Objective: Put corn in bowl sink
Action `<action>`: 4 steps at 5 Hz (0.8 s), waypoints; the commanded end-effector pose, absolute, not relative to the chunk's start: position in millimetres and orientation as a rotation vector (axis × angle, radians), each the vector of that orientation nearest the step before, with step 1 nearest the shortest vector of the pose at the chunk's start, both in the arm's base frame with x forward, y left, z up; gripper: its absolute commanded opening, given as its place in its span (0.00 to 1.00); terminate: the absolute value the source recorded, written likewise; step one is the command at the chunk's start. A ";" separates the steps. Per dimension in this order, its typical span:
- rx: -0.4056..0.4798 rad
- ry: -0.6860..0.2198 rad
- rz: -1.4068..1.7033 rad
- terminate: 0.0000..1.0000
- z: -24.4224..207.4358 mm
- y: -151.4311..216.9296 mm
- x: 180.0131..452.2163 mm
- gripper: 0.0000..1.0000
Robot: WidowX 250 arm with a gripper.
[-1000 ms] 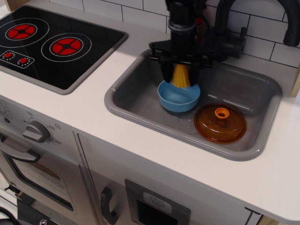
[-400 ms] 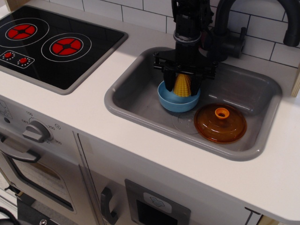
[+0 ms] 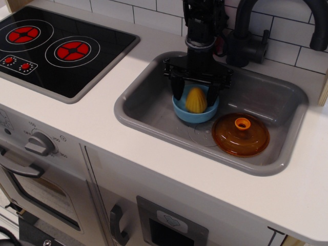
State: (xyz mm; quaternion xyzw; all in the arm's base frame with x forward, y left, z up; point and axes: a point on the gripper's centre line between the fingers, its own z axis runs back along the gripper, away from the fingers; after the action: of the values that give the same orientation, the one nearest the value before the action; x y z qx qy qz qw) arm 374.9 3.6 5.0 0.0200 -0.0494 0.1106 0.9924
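The yellow corn stands in the light blue bowl, tip up. The bowl sits on the floor of the grey sink, near its middle. My gripper hangs straight over the bowl. Its two black fingers are spread wide, one on each side of the corn, and do not touch it. The corn looks slightly blurred.
An amber domed lid with an orange knob lies in the sink to the right of the bowl. A black faucet stands behind the sink. The black stovetop with red burners is at the left. White countertop surrounds the sink.
The gripper opened and let go of the corn, which dropped from between the fingers into the bowl. The gripper has stayed at about the same height.
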 end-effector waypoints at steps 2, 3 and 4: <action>-0.029 -0.214 0.263 0.00 61.6 4.8 378.9 1.00; -0.029 -0.214 0.263 0.00 61.6 4.8 378.9 1.00; -0.029 -0.214 0.263 0.00 61.6 4.8 378.9 1.00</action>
State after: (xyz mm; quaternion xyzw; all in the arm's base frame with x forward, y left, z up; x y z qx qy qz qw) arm 372.1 -0.9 36.5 -0.0105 -0.0713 0.1283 0.9891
